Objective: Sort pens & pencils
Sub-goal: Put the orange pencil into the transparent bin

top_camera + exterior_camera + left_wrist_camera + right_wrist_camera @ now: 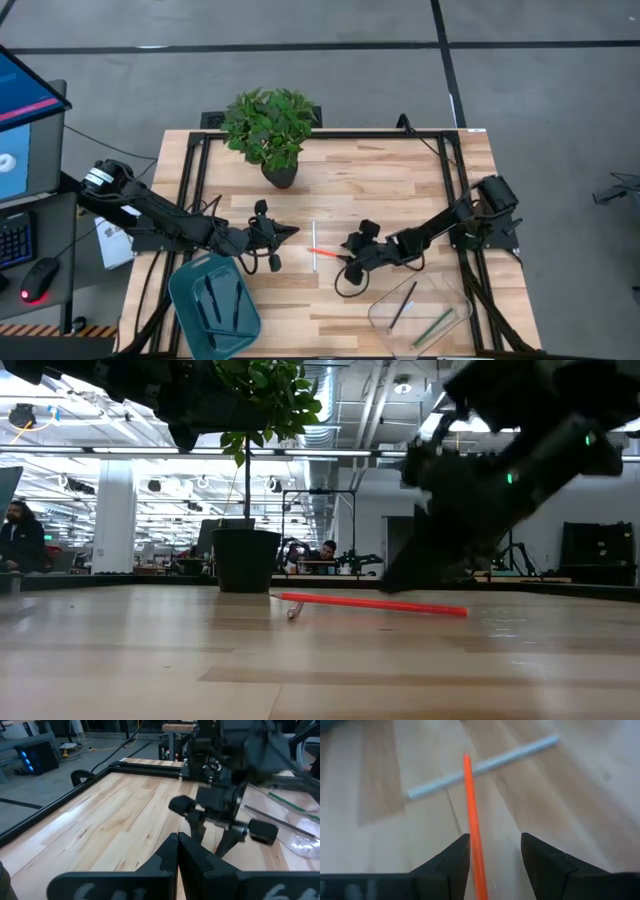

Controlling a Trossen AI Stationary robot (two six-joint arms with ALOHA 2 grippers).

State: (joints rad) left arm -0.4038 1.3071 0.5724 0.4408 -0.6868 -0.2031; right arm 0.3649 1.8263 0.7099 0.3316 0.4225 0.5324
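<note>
Because the right end effector [491, 865] hangs spread astride the orange pencil [472, 820], which lies on the worktop [400, 180] crossing a white pen [480, 767], closing could drag both; the left end effector [275, 247] waits pressed together.

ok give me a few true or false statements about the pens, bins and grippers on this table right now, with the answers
1. The right gripper is open with the orange-red pen between its fingers. True.
2. The orange-red pen lies across the white pen. True.
3. The left gripper is wide open. False: its fingers are shut, holding nothing.
4. The teal bin is empty. False: dark pens lie in it.
5. The clear bin holds a dark pencil and an olive pencil. True.
6. The potted plant stands between the two bins. False: it stands at the far edge.
</note>
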